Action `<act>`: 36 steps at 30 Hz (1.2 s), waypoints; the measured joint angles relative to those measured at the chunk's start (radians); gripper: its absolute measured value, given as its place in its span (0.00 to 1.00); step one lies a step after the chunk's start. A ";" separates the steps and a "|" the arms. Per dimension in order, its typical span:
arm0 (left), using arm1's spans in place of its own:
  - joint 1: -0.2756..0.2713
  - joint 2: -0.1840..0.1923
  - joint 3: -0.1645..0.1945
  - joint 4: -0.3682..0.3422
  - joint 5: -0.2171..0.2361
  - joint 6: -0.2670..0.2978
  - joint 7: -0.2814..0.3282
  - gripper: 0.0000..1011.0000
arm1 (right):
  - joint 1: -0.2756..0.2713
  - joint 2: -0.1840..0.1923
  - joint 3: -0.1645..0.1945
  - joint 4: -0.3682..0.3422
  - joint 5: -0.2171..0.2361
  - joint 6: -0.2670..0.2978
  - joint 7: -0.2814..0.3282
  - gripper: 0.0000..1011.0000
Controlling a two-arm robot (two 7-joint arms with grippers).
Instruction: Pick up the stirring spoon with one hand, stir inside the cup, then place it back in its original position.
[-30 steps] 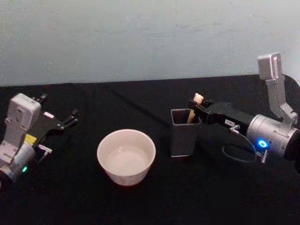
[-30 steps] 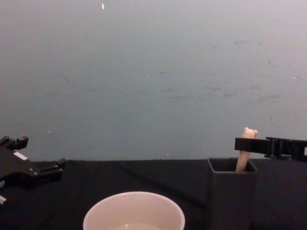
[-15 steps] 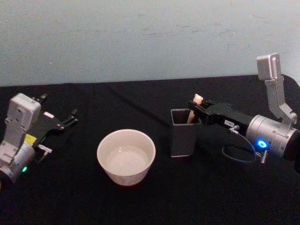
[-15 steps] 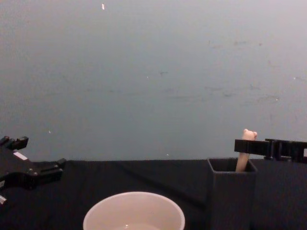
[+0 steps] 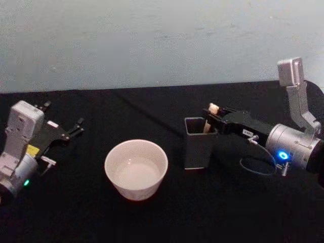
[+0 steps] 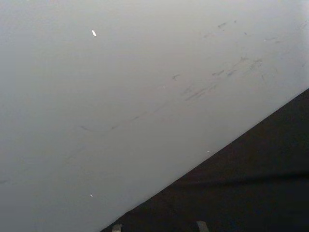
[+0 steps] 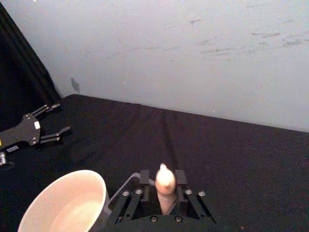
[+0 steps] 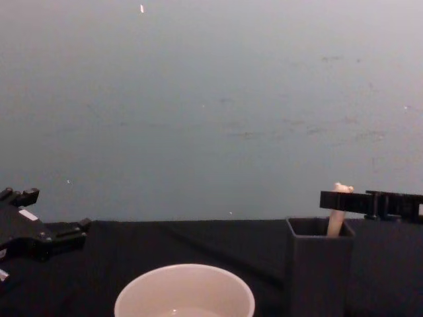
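Head view: right gripper [image 5: 213, 114] letting go of the beige handle of the stirring spoon [image 5: 209, 117], which stands in the dark grey square holder [image 5: 197, 143] just right of the cup [image 5: 136, 169]. Left gripper [image 5: 71, 130], fingers spread, idles at the far left. Step in hand: release; next, the empty gripper moves up.

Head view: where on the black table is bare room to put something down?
Bare black cloth lies behind the cream-white round cup, and between it and the left gripper. It is crowded where the right gripper lets go of the beige-handled stirring spoon in the dark grey square holder.
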State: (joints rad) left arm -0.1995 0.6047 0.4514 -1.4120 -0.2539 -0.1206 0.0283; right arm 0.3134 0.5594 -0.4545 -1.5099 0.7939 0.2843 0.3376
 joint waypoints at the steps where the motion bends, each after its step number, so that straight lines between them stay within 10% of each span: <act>1: 0.000 0.000 0.000 0.000 0.000 0.000 0.000 0.99 | 0.000 0.000 0.000 0.000 0.000 0.000 0.000 0.35; 22: 0.000 0.000 0.000 0.000 0.000 0.000 0.000 0.99 | 0.000 0.000 0.000 -0.001 0.001 -0.001 0.001 0.97; 36: 0.000 0.000 0.000 0.000 0.000 0.000 0.000 0.99 | -0.030 -0.028 0.023 -0.035 -0.074 -0.106 -0.055 0.99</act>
State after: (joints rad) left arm -0.1995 0.6047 0.4514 -1.4120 -0.2539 -0.1205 0.0283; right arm 0.2831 0.5315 -0.4310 -1.5452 0.7203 0.1784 0.2825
